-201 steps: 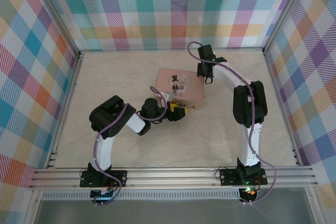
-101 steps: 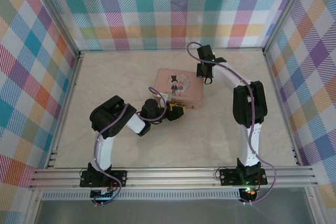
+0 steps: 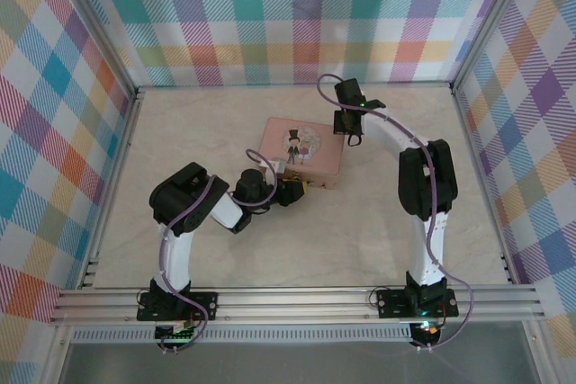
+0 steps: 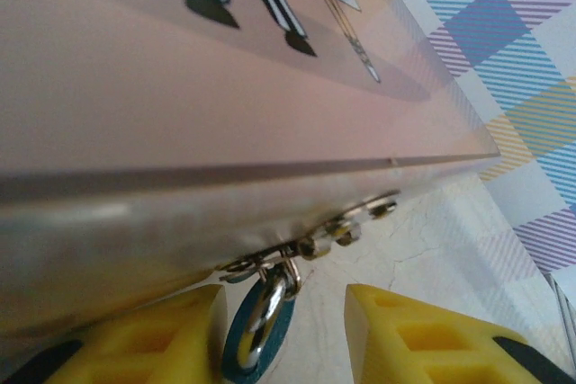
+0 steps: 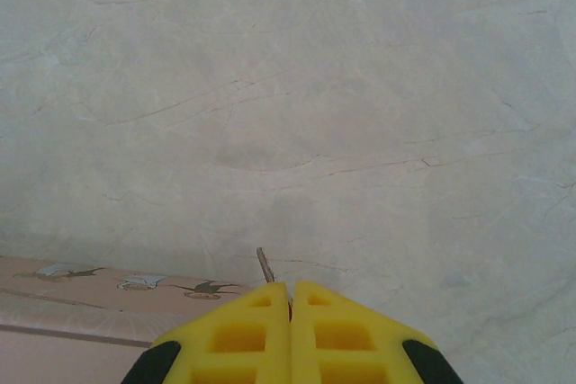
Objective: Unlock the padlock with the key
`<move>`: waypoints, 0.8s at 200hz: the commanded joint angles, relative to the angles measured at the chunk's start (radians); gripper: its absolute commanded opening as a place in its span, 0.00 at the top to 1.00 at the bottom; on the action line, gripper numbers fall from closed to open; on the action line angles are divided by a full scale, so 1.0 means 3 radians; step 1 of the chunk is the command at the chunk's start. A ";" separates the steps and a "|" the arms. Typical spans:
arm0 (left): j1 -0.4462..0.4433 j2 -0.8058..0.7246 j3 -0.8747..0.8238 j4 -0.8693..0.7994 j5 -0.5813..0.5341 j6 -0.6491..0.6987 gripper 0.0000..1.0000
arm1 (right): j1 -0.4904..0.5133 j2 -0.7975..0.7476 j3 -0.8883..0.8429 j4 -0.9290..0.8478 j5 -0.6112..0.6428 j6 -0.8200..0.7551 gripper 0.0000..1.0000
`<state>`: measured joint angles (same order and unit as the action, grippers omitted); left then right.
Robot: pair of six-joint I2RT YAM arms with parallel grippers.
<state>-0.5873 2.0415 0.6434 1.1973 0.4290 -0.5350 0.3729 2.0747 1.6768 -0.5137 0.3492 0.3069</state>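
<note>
Left tool [image 4: 283,296] sits low at the front wall of the pink tin [image 4: 180,87]; its yellow fingers [image 4: 414,334] are spread with a clear gap between them; the padlock [image 4: 259,317] hangs in that gap, silvery shackle looped through the metal clasp [image 4: 346,227] on the tin's wall, dark teal body below it; it lies against the picture-left finger and apart from the other, so nothing is pinched from both sides.

Overhead view: left tool [image 3: 297,189] at the near edge of the pink tin [image 3: 301,146], left arm bent low over the counter [image 3: 360,222]; right tool [image 3: 349,137] just beside the tin's far right corner; padlock too small to make out there.

Right wrist view: right tool [image 5: 290,287] has its yellow fingers pressed together, pinching the key [image 5: 265,264]; a thin dark sliver of it sticks out past the fingertips, tilted slightly; whether it is off the counter [image 5: 315,87] cannot be told; the tin's rim [image 5: 81,308] shows at lower left, near the tool; key well apart from the padlock, on the other side of the tin.
</note>
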 commanded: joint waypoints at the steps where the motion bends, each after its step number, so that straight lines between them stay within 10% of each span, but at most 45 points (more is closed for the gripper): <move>1: 0.0053 -0.0122 -0.0039 -0.0068 0.0053 -0.0024 0.61 | 0.0071 0.0023 -0.0118 -0.0287 -0.0198 0.0036 1.00; 109: 0.0162 -0.0247 0.0036 -0.0468 0.0270 0.0000 0.82 | 0.0071 -0.0007 -0.0118 -0.0282 -0.0194 0.0016 1.00; 160: 0.0173 -0.0621 0.0197 -0.1704 0.0332 0.0364 0.84 | 0.0030 -0.0140 -0.0114 -0.0298 -0.0144 -0.0002 1.00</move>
<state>-0.5461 1.9285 0.6685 0.9260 0.4992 -0.5049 0.3744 2.0655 1.6699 -0.5194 0.3355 0.3061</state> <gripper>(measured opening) 0.169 0.065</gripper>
